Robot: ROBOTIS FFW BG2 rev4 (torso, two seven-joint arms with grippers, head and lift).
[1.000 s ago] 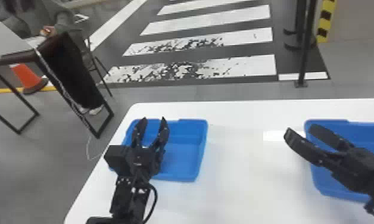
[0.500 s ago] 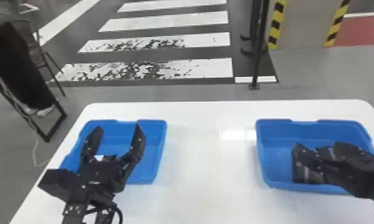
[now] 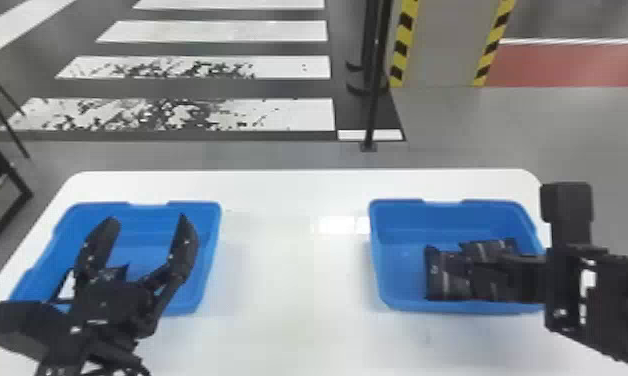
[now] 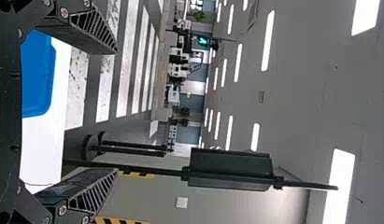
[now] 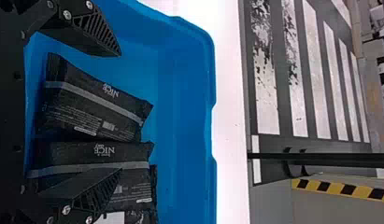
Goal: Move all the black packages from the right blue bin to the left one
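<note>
1. Presently, you have the right tool (image 3: 483, 277) over the black packages (image 3: 445, 280) in the right blue bin (image 3: 413, 235). Its fingers (image 5: 84, 35) are apart in the right wrist view, one of them in front of a package (image 5: 91, 158); you are not gripping any.
2. You can see a second package (image 5: 94, 105) lying beside this one, and a further one (image 5: 140, 191) partly covered by it.
3. The left tool (image 3: 147, 220) is over the left blue bin (image 3: 208, 260), with its fingers wide apart and nothing held. It hides a part of this bin; what the white patch (image 3: 68, 286) behind it is, you cannot tell.
4. Between the bins you have a strip of the white counter (image 3: 288, 300), and the facing walls of both bins stand across the way.
5. Beyond the counter, on the floor, stands a thin black pole (image 3: 376, 90), and farther back a pillar (image 3: 440, 45) with yellow-black edges.
</note>
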